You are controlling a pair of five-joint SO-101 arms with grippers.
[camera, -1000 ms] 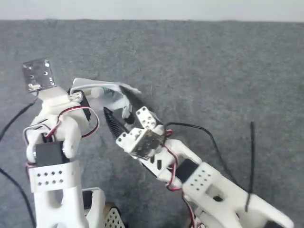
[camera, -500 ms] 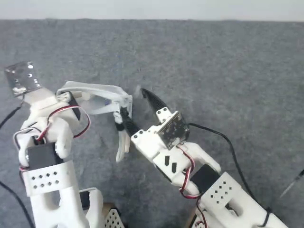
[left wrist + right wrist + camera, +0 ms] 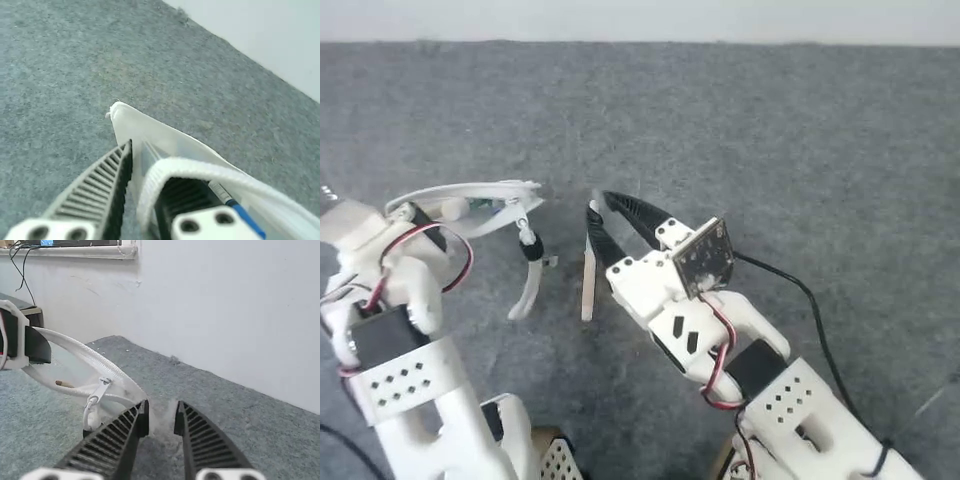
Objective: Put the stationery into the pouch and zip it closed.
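Left wrist view: the left gripper (image 3: pixel 137 180) is clamped on the clear white pouch (image 3: pixel 150 132). One wall is pinched between the jaws, and the white rim loops over the inner finger. A blue pen (image 3: pixel 245 216) lies inside the pouch, just beside that finger. Grey carpet (image 3: pixel 60 75) spreads ahead of the jaws.

Right wrist view: the right gripper (image 3: pixel 161 415) has its jaws narrowly apart with nothing clearly between them. The pouch hangs just ahead of the jaws and off to one side. Its zipper pull (image 3: pixel 100 389) dangles close to one fingertip, and a brown stick (image 3: pixel 64 384) shows inside.

High view: the pouch's strap (image 3: pixel 528 275) hangs down between the two grippers. A pale strip (image 3: pixel 588 285) lies on the carpet beneath the right jaws' lower finger.
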